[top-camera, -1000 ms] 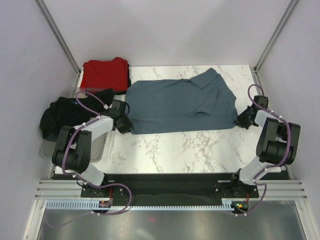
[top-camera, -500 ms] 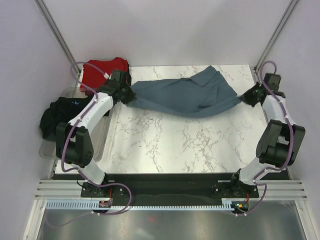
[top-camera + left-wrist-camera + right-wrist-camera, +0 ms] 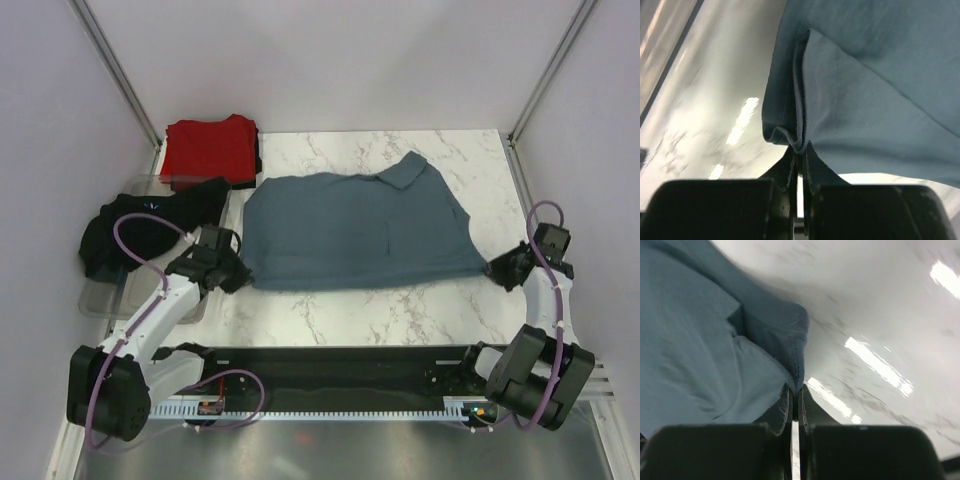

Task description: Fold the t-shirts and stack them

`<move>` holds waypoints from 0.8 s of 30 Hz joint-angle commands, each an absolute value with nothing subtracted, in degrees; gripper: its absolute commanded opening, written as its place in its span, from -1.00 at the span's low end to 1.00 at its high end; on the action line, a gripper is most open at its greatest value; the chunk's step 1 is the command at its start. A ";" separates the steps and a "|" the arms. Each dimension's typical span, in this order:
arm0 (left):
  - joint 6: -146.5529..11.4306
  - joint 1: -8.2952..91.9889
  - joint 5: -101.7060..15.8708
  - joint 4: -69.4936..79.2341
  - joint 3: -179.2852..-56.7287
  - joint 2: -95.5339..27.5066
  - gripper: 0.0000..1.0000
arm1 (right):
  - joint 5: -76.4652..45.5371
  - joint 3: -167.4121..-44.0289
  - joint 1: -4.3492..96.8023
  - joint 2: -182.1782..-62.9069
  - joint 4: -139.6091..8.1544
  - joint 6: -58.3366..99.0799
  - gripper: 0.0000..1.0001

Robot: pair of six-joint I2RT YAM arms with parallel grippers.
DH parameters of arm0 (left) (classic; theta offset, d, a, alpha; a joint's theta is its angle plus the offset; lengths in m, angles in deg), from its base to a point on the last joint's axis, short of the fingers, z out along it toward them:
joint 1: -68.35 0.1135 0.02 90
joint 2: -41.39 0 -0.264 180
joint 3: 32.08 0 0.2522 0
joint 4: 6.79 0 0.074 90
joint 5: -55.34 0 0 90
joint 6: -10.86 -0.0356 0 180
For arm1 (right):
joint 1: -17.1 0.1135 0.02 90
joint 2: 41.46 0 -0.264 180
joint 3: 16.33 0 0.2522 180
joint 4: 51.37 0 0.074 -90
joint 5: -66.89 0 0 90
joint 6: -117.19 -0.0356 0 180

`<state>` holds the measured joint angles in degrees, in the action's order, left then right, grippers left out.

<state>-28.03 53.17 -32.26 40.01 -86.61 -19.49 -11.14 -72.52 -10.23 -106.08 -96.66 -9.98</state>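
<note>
Blue-grey t-shirt (image 3: pixel 355 230) lay flat at middle of table (image 3: pixel 340 310); left gripper (image 3: pixel 238 277) clamped its near-left corner, right gripper (image 3: pixel 492 268) its near-right. Risk: pinch seemingly only on hem, could slip under uneven pull, skewing fold.

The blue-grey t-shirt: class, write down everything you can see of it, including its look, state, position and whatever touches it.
The blue-grey t-shirt is soft, plain cloth. It lies spread nearly flat on the marble table, with its collar at the far right. The left gripper pinches its near-left corner and the right gripper its near-right corner. In both wrist views the fingers are shut on bunched cloth that shows two layers, so the shirt looks doubled over.
</note>
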 commanded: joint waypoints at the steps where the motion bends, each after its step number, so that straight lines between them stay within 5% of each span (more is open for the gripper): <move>1: -23.77 53.40 -34.39 40.20 -80.83 -15.31 -0.95 | -13.17 -68.15 -13.83 -103.09 -100.29 -10.25 -1.00; 11: -25.43 53.14 -36.50 38.97 -82.38 -18.70 -0.96 | -8.96 -69.54 -13.75 -98.59 -97.85 -14.29 -1.00; 16: -29.47 53.49 -37.63 38.44 -96.08 -32.49 -0.96 | -10.97 -81.29 -5.33 -115.08 -95.54 -15.26 -1.00; 21: -35.97 55.86 -45.10 49.66 -134.45 -56.89 -0.96 | -6.33 -121.42 1.01 -139.14 -105.27 -11.49 -1.00; 24: -39.32 56.04 -43.10 59.50 -159.70 -61.52 -0.96 | -9.02 -145.00 -0.21 -141.83 -112.30 -8.50 -1.00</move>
<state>-32.86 55.26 -41.71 50.70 -142.17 -60.97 -8.19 -127.56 1.20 -144.07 -107.06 -11.82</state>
